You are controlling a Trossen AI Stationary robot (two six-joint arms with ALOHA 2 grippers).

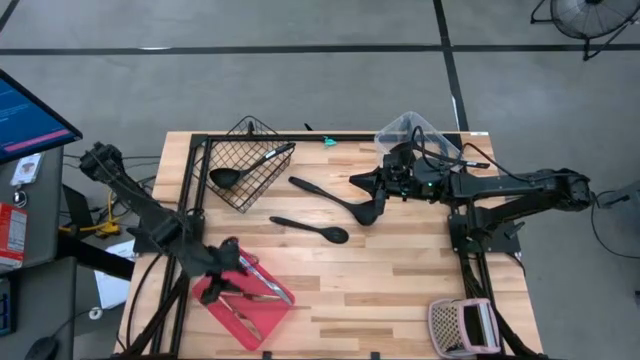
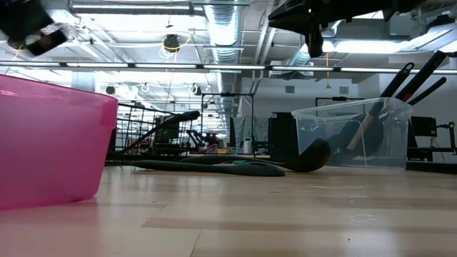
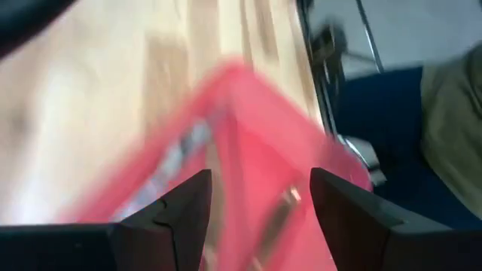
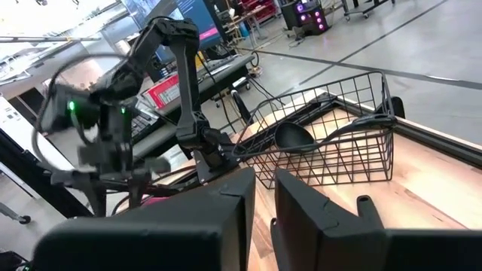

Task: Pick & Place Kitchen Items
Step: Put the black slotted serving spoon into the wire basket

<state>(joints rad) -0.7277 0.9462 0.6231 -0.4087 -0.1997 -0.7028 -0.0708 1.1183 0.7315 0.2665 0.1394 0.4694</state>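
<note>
My left gripper point(image 1: 238, 264) is open, above the red bin point(image 1: 250, 318) at the table's near left; its wrist view point(image 3: 261, 203) shows the bin blurred between the fingers. Silver cutlery point(image 1: 262, 292) lies in the bin. My right gripper point(image 1: 360, 181) is shut and empty, raised above the table's far middle, and it also shows in the low view point(image 2: 312, 43). Below and beside it a black ladle point(image 1: 340, 200) lies flat on the wood, and a black spoon point(image 1: 312, 229) lies nearer. Another black ladle point(image 4: 297, 137) lies in the black wire basket point(image 1: 245, 160).
A clear plastic bin point(image 2: 350, 135) with black utensil handles point(image 2: 414, 75) sticking out stands at the far right, behind my right gripper. A pale slotted object point(image 1: 462, 325) sits at the near right corner. Bare wood lies in the table's near middle.
</note>
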